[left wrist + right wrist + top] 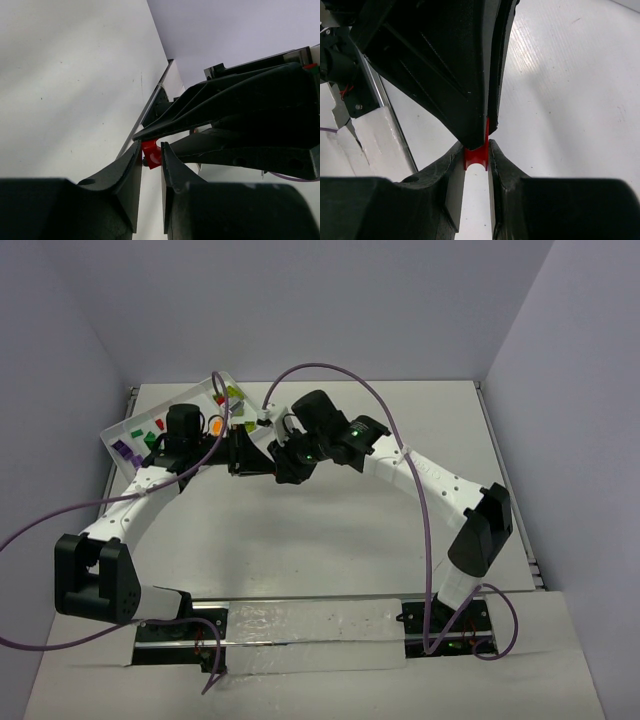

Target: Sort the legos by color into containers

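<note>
A small red lego [151,152] hangs in the air between both grippers, just right of the white tray [118,422]. My right gripper [476,150] is shut on the red lego [476,156], pads against its two sides. My left gripper [150,150] meets it head-on, and its fingertips [492,120] press on the same brick from the other end. In the top view the two grippers touch tip to tip, left gripper [256,458] and right gripper [276,466], hiding the brick. The tray's containers hold red [158,426], green [150,440], purple [124,452], orange [215,425] and lime [235,392] legos.
The tray lies tilted at the table's back left, under the left arm's wrist [183,430]. Purple cables [330,368] arc over both arms. Grey walls close the table on three sides.
</note>
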